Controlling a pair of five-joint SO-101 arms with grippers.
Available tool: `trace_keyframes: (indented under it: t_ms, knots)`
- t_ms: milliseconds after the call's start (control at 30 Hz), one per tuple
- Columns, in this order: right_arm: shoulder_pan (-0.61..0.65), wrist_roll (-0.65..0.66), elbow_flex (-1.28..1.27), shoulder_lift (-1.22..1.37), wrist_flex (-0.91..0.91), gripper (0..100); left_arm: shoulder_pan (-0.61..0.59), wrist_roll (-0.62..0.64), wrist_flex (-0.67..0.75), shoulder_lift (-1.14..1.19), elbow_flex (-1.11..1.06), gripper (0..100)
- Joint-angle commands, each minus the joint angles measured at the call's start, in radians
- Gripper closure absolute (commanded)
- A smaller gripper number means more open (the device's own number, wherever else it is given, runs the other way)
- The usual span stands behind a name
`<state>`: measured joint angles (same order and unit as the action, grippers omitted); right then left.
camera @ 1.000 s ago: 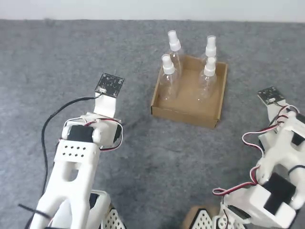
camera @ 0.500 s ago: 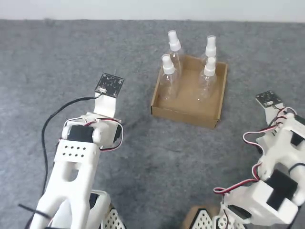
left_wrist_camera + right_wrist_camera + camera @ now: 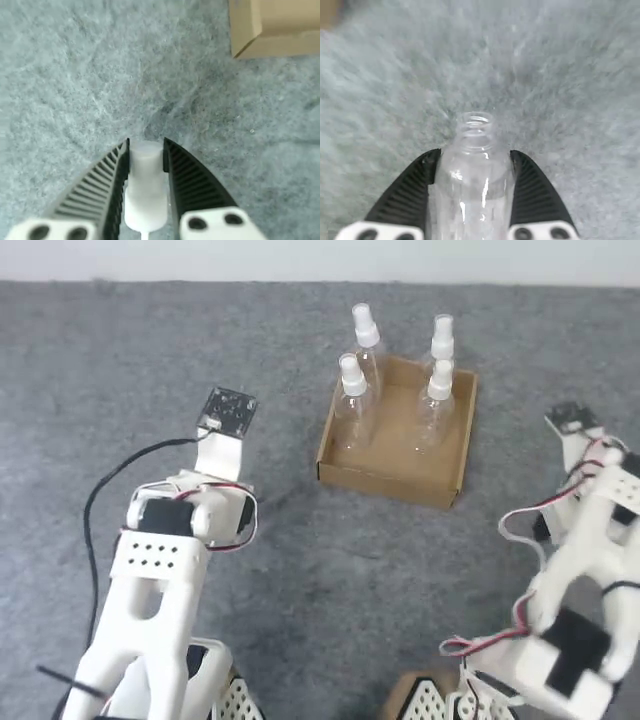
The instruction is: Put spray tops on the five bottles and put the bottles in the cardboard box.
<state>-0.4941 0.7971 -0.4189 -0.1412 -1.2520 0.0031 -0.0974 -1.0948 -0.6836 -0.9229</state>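
Note:
The cardboard box (image 3: 455,462) stands at the middle back of the grey felt, with several clear bottles in it, each with a white spray top (image 3: 352,374). My left gripper (image 3: 146,150) is shut on a white spray top (image 3: 146,185), held above the felt near a corner of the box (image 3: 272,25). The left arm (image 3: 160,570) stands at the front left of the high view. My right gripper (image 3: 474,156) is shut on a clear open-necked bottle (image 3: 472,170) with no top. The right arm (image 3: 585,540) stands to the right of the box.
Grey felt (image 3: 120,350) covers the whole table. Bare felt lies left of the box and between the two arms. The arm bases (image 3: 440,700) sit at the front edge.
The right arm has swung up and back towards the box's right side. The left arm has risen slightly.

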Motion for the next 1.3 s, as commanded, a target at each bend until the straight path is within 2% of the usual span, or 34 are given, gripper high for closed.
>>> trace_keyframes:
  t_ms: [0, 133, 333, 500, 700, 833, 967, 1067, 1267]
  knots:
    - [0.131, -0.117, 0.046, -0.302, -0.073, 99.2, -0.005, 0.009, -0.071, -0.043, 0.148, 99]
    - [0.283, -0.199, -0.023, -0.561, -0.096, 99.2, -0.006, 0.009, -0.107, -0.044, 0.245, 99]
    - [0.582, -0.304, -0.121, -0.846, -0.096, 99.2, -0.006, 0.012, -0.201, -0.044, 0.461, 99]
    - [0.82, -0.407, -0.124, -0.817, -0.053, 99.2, -0.006, 0.078, -0.305, -0.068, 0.667, 99]
    - [1.067, -0.539, -0.127, -0.69, 0.134, 99.2, -0.006, 0.097, -0.288, -0.265, 0.737, 99]
    - [1.173, -0.595, -0.129, -0.619, 0.243, 99.2, -0.046, 0.109, -0.253, -0.396, 0.739, 99]
    - [1.28, -0.598, -0.153, -0.561, 0.263, 98.9, -0.138, 0.192, -0.143, -0.468, 0.736, 99]
    - [1.331, -0.598, -0.235, -0.553, 0.306, 99.1, -0.149, 0.255, -0.098, -0.476, 0.736, 99]
    - [1.351, -0.609, -0.488, -0.567, 0.797, 99.1, -0.149, 0.39, -0.044, -0.474, 0.734, 99]
